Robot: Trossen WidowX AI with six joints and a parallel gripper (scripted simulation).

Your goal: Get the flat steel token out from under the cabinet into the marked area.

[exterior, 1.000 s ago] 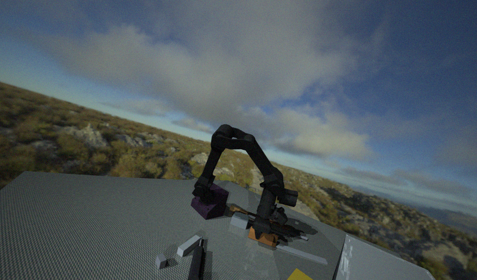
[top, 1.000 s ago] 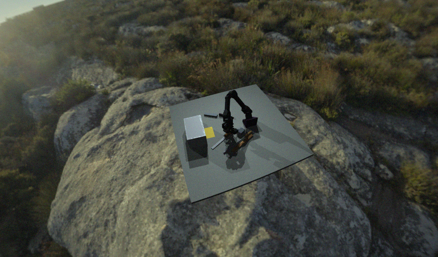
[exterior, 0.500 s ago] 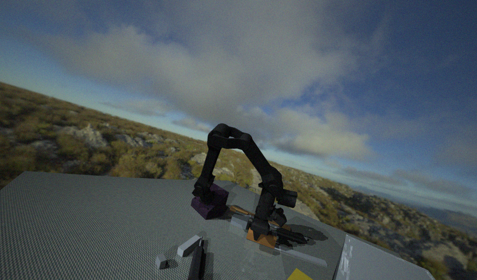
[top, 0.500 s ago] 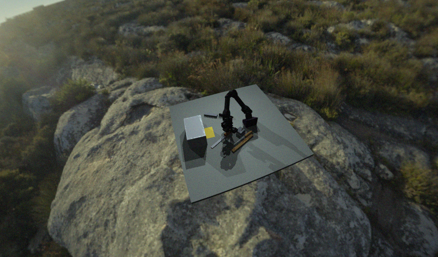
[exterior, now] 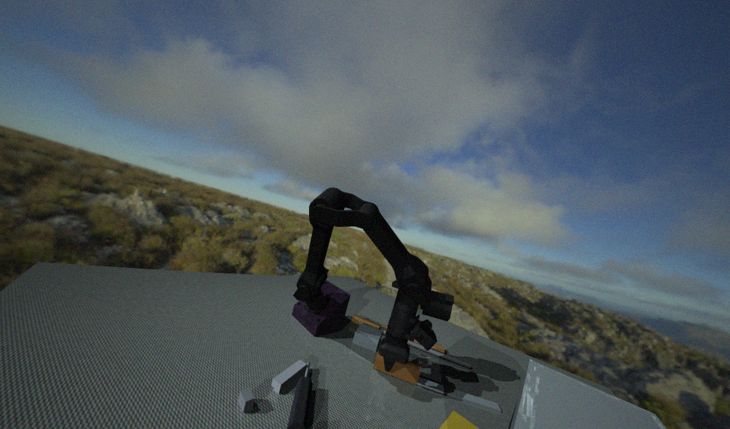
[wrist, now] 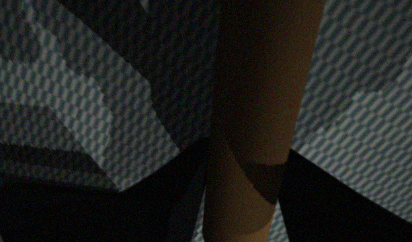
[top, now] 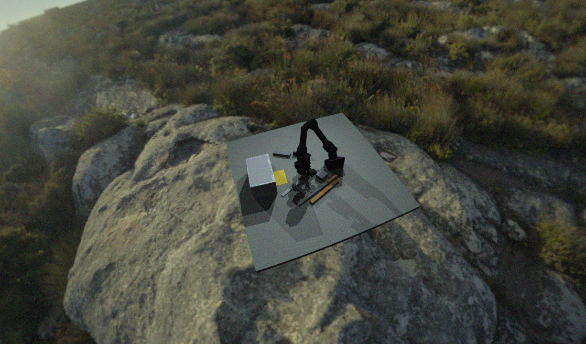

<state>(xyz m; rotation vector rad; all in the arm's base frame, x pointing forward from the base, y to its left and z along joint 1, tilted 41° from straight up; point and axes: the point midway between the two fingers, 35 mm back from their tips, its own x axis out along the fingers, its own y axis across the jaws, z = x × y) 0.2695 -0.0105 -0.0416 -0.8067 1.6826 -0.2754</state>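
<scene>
Though the tool's orange handle [top: 302, 177] [exterior: 396, 367] [wrist: 256, 101] is gripped, retrieval remains.

Jaws [top: 308, 172] [exterior: 393, 365] part-closed around it; no token visible on the yellow square [top: 280, 177] [exterior: 456, 421].

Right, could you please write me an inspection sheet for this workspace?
Surface: grey textured table, shadowed in places
Job's things: cabinet standing; yellow marked area beside it; token not seen
Clutter: orange bar, thin rod, grey block, dark bar, two pale pieces
Grippers: claw shut on the handle of an orange-handled tool
Cables: nothing seen
Surroundings: pale rock, scrub; no people seen
</scene>
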